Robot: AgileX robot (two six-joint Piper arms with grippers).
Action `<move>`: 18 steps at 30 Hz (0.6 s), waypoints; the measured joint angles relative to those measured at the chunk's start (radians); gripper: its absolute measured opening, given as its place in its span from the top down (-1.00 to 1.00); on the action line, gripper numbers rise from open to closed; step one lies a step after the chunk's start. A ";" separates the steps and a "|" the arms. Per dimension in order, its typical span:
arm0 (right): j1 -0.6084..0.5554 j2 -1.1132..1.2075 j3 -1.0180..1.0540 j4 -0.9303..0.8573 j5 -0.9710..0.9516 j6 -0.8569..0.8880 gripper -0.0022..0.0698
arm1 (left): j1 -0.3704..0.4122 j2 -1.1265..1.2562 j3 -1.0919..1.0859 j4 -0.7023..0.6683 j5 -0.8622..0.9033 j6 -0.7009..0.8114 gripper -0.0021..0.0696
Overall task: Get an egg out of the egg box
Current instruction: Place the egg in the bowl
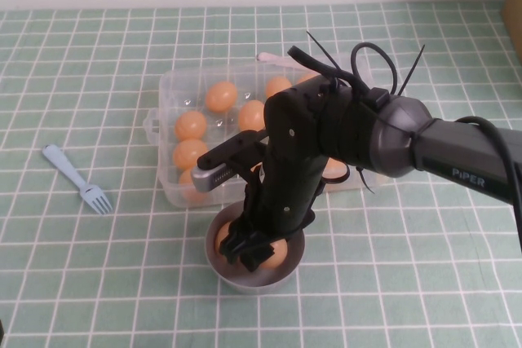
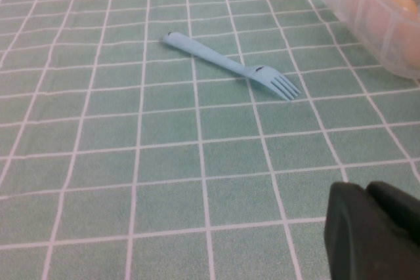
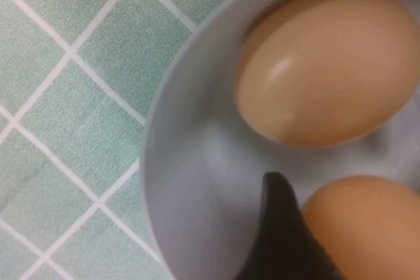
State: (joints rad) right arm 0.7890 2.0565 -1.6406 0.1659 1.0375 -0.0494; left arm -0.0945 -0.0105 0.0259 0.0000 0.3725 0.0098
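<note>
Right gripper (image 1: 249,252) down in bowl (image 1: 214,268) by desk's near edge, jaws grasping egg (image 3: 367,227) beside second egg (image 3: 328,63). Release low, lift straight. Left gripper (image 2: 374,231) parked near fork (image 2: 230,65), jaws: shut, empty.

fork (image 1: 78,178) L of egg box (image 1: 175,87) | bowl (image 1: 214,262) in front (2 eggs in)

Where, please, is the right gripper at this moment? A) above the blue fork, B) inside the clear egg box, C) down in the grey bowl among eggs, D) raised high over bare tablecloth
C: the right gripper reaches down into the grey bowl, where its finger touches an egg beside another egg.
</note>
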 joint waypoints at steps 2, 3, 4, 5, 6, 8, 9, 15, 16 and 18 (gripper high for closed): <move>0.000 0.000 0.000 0.000 0.000 0.000 -0.12 | 0.000 0.000 0.000 0.000 0.000 0.000 0.95; 0.000 0.000 0.000 0.000 0.000 0.000 -0.15 | 0.000 0.000 0.000 0.000 0.000 0.000 0.95; 0.000 0.000 0.000 0.000 0.000 0.000 -0.16 | 0.000 0.000 0.000 0.000 0.000 0.000 0.95; 0.000 0.000 0.000 -0.001 0.000 0.000 -0.17 | 0.000 0.000 0.000 0.000 0.000 0.000 0.95; 0.000 0.000 0.000 -0.001 0.000 0.000 -0.18 | 0.000 0.000 0.000 0.000 0.000 0.000 0.95; 0.000 0.000 0.000 -0.003 0.000 0.000 -0.19 | 0.000 0.000 0.000 0.000 0.000 0.000 0.95; 0.000 0.000 0.000 -0.003 0.000 0.000 -0.19 | 0.000 0.000 0.000 0.000 0.000 0.000 0.95; 0.000 0.000 0.000 -0.011 0.002 0.000 -0.21 | 0.000 0.000 0.000 0.000 0.000 0.000 0.95; 0.000 0.000 -0.007 -0.014 0.011 0.000 -0.23 | 0.000 0.000 0.000 0.000 0.000 0.000 0.95; 0.000 0.001 -0.023 -0.015 0.027 0.000 -0.29 | 0.000 0.000 0.000 0.000 0.000 0.000 0.95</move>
State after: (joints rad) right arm 0.7890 2.0571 -1.6638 0.1506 1.0647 -0.0494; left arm -0.0945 -0.0105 0.0259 0.0000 0.3725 0.0098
